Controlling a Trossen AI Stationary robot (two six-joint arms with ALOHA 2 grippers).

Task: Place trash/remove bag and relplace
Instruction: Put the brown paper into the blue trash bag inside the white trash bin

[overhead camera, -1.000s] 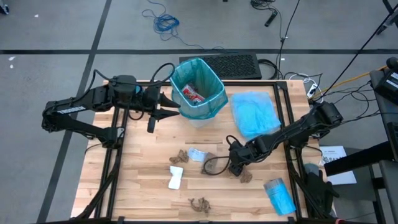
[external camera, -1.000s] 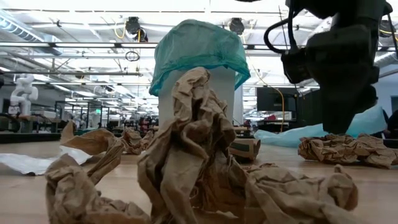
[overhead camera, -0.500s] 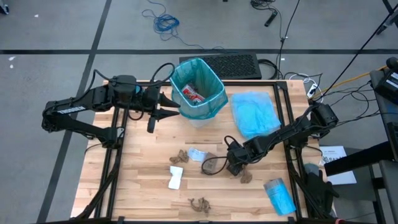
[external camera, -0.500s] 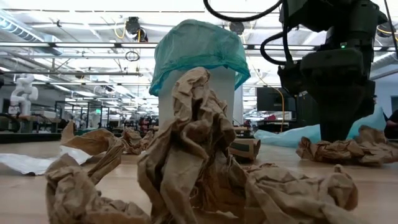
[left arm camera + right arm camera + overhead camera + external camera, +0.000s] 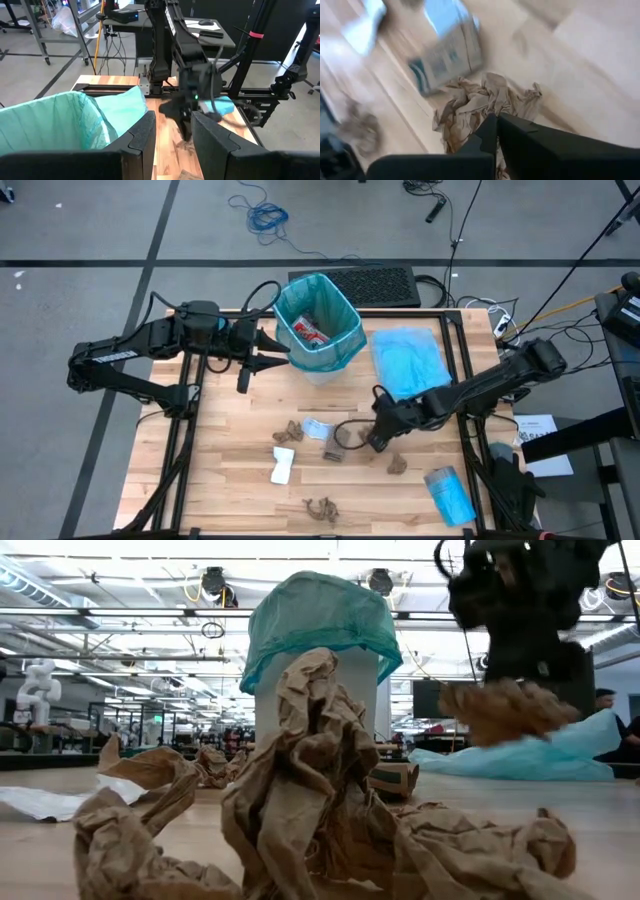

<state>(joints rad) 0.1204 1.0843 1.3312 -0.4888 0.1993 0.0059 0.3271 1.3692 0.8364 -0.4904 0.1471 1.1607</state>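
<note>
- The right gripper (image 5: 373,442) was clenched on a crumpled brown paper wad (image 5: 497,710), held clear of the table (image 5: 230,480) in the low view; from the right wrist the wad (image 5: 480,107) spread out just past the dark fingertips (image 5: 492,127), which met with no gap.
- Nearest the table's front edge lay another wad (image 5: 321,508), creased and lumpy, with a flat white packet (image 5: 282,466) a little farther in.
- More brown wads (image 5: 286,430) sat around the middle, beside a small pale blue scrap (image 5: 317,427); one wad (image 5: 397,465) lay near the right gripper, apart from it.
- A folded blue plastic bundle (image 5: 448,493) rested at the front right corner; no writing on it could be read.
- Farther back, a loose blue bag (image 5: 408,362) lay spread flat.
- The bin (image 5: 318,326), lined with thin teal plastic, held a red-and-white box (image 5: 309,331); its label was too small to read.
- The left gripper (image 5: 283,351) hung beside the bin's rim, part open and empty.
</note>
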